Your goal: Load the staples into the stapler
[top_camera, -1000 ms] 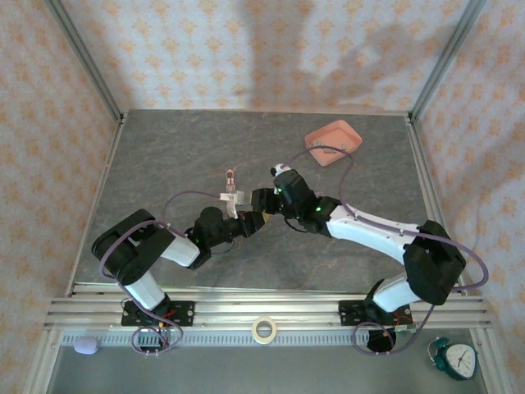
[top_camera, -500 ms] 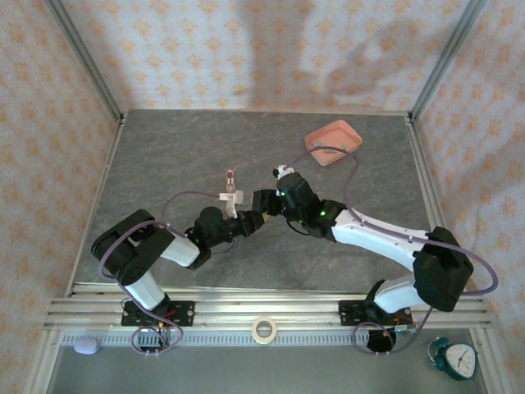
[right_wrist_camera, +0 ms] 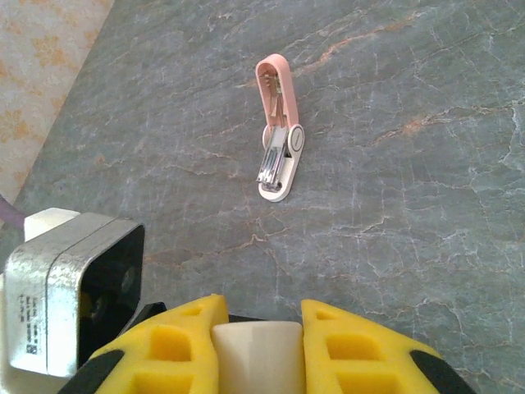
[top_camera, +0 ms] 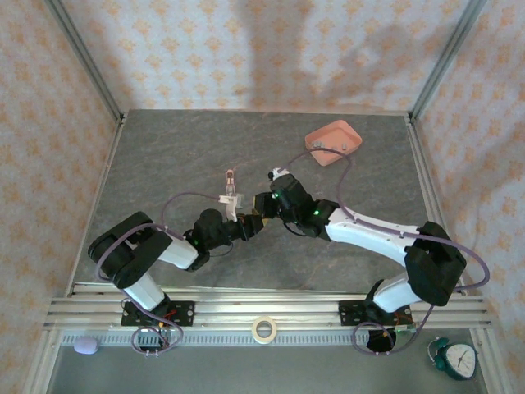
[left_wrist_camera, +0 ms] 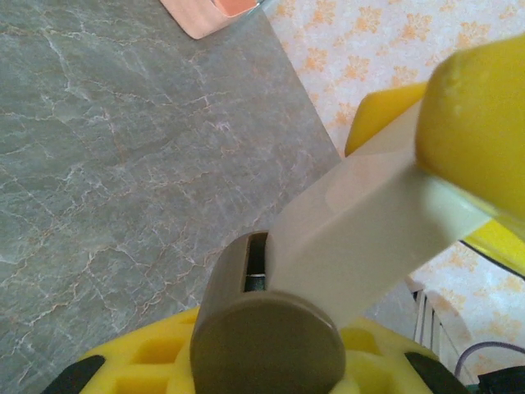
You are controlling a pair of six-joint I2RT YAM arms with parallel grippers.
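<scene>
The loading looks barely begun. The stapler (right_wrist_camera: 277, 135) is swung fully open and lies flat on the tabletop (right_wrist_camera: 426, 164), untouched, left of centre and just beyond the two hands. Metal glints in its channel, but whether any staples sit there is too small to tell. To my eye, getting a strip into the channel and closing the stapler are both left to do. Its long axis runs near to far with a slight lean, the pink arm pointing far and the white base with the channel pointing near. The right hand (right_wrist_camera: 254, 328) is clenched on the end of a cream bar (left_wrist_camera: 369, 222). The left hand (top_camera: 250, 220) is closed too, and the bar's other end seems to sit in it. A pink tray (top_camera: 315, 144) lies well apart at the far right.
</scene>
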